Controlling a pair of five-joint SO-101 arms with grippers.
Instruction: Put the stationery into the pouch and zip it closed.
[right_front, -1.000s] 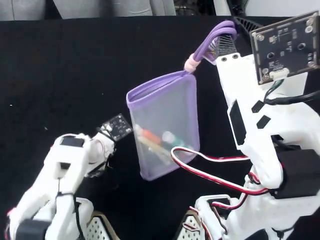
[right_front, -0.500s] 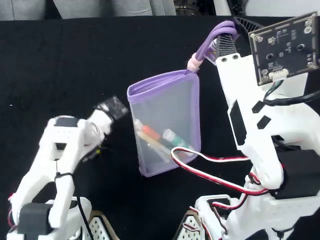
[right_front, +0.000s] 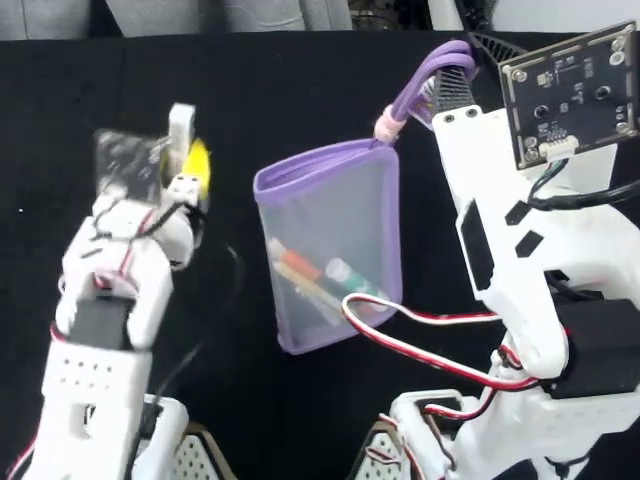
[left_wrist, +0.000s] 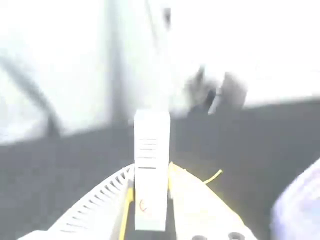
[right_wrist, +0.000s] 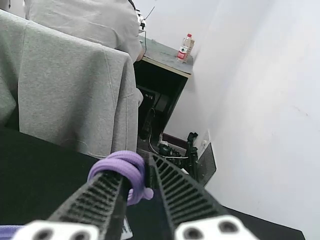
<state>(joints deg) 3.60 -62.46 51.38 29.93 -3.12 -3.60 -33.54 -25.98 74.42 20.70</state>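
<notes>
Pouch (right_front: 330, 250) of purple mesh hung by its strap (right_front: 425, 80) above the black table (right_front: 300, 90) in the high view, with pens (right_front: 310, 280) lying in its lower part. The right gripper (right_front: 455, 70) pinched the strap. Apart from the pouch, the left gripper (right_front: 185, 150) was clamped on a small white block (right_front: 182, 125).

The left wrist view showed that block upright between a white ribbed finger (left_wrist: 112, 192) and a yellow one.

The right wrist view showed the jaws narrowed on the looped purple strap.
</notes>
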